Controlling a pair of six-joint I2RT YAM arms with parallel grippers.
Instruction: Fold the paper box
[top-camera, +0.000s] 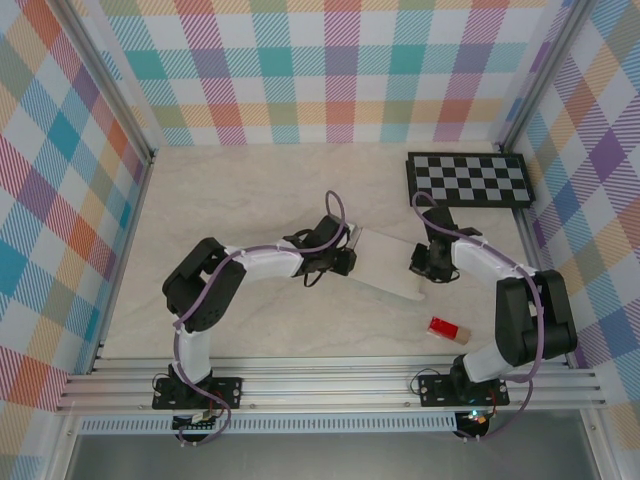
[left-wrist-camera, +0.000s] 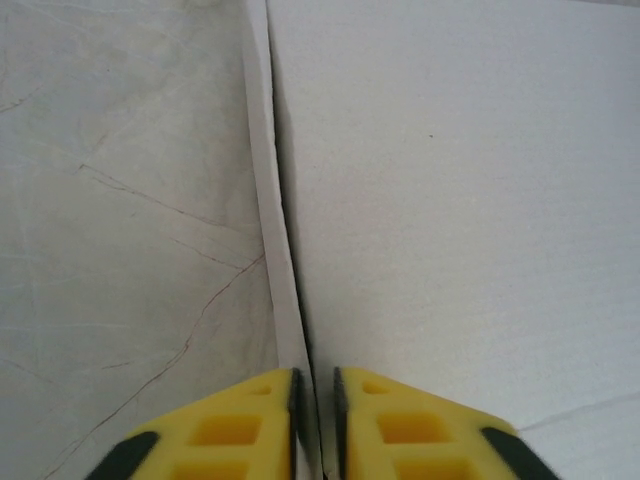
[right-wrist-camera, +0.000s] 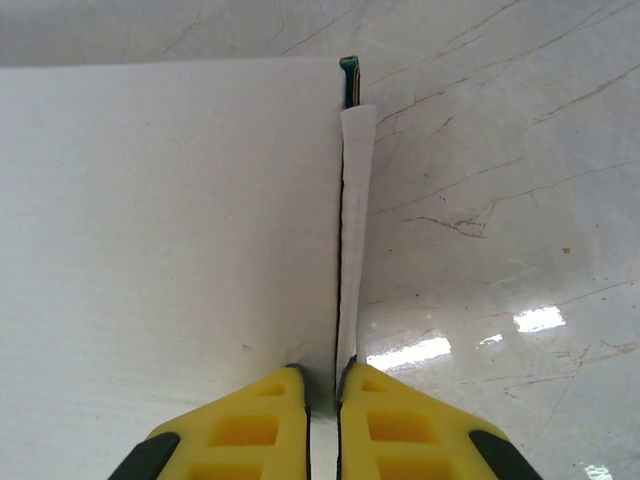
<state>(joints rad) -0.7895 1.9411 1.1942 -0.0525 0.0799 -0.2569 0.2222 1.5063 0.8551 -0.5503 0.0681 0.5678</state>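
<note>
Marbled tabletop (top-camera: 250, 190) holds a red block (top-camera: 449, 329) at five o'clock, the paper box (top-camera: 392, 268) at centre, left gripper (left-wrist-camera: 315, 385) and right gripper (right-wrist-camera: 323, 380) each pinching its edge flap, teal showing from the right wrist, checkerboard (top-camera: 468, 178) at one o'clock.

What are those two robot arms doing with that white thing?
They are folding a paper box. It lies flat, white side up, in the middle of the table. The left gripper pinches the card along one side edge, and the right gripper pinches it along the opposite edge. A checkerboard and a small red block sit off to the side, untouched.
</note>
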